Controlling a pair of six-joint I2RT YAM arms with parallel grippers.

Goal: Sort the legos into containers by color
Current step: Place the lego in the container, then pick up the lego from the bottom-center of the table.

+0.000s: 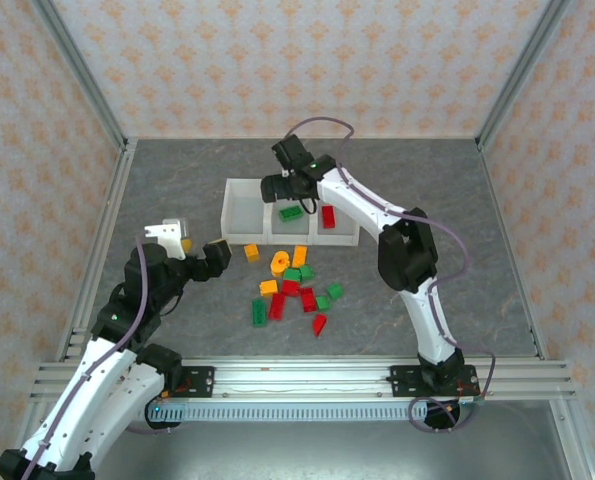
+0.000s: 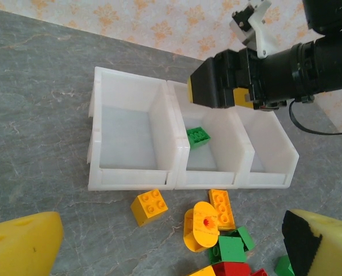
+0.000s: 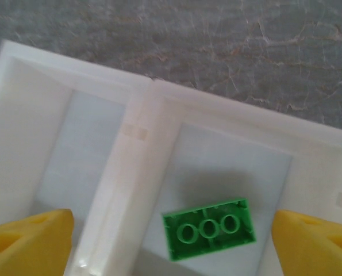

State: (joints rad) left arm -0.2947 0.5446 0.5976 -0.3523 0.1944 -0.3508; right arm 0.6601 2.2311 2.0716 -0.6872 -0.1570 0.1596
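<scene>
Nothing can be read in any of these views: no text, label, brand, number or sign. The wallpaper (image 1: 277, 60) carries a repeating floral ornament (pattern only, no letters). The upturned face of the green brick (image 3: 208, 236) shows plain round tubes with no legible marking.
</scene>
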